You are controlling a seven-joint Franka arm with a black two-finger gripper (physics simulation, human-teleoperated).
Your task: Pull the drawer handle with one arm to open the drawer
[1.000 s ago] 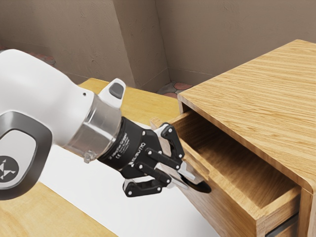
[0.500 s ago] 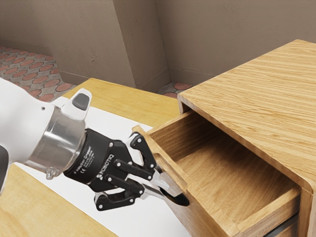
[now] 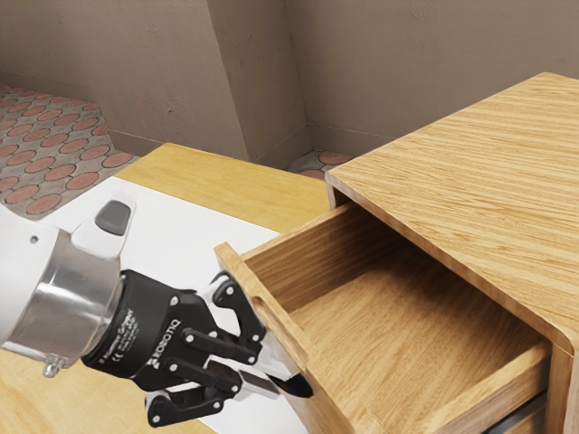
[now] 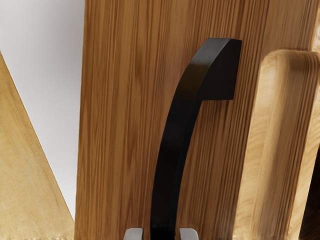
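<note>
Further out of the cabinet (image 3: 470,172) the drawer (image 3: 261,303) has been drawn; the gripper (image 3: 271,384), clenched on the black handle (image 4: 175,150), has been carried toward the exterior view's left.

Your drawer (image 3: 389,334) is a light-wood box with clear grain, standing well out of its wooden cabinet (image 3: 470,172) toward the exterior view's left, so you look down onto its floor and side walls. Its front panel (image 4: 120,125) carries the drawer handle (image 4: 175,140), a slim black bar that bows away from the wood and meets it on a squared end post. From the side you see the handle's dark tip (image 3: 295,388) low on that panel
</note>
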